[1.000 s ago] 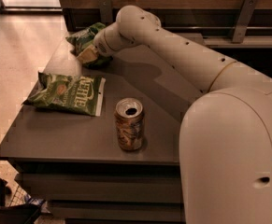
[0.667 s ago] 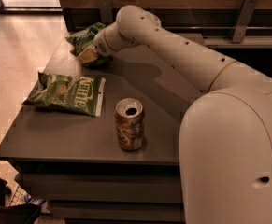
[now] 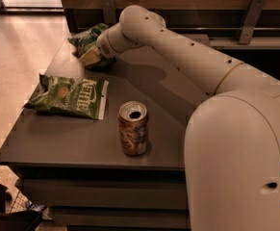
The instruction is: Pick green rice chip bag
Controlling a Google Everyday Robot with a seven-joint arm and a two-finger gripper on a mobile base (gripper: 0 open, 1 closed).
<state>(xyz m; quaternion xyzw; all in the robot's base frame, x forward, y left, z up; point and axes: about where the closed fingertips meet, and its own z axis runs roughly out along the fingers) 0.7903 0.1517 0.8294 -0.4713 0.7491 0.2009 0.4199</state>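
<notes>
The green rice chip bag [image 3: 86, 37], small, puffy and bright green, lies at the far left corner of the dark table [image 3: 57, 143]. My gripper [image 3: 90, 57] reaches across the table from the right and rests against the bag's near side, covering part of it. The arm's white wrist hides the bag's right end. The bag is not lifted off the table.
A larger flat olive-green Kettle bag [image 3: 70, 96] lies at the table's left edge. An opened drink can [image 3: 133, 128] stands near the front middle. My white arm body fills the right foreground. A wooden wall with metal brackets [image 3: 249, 13] runs behind the table.
</notes>
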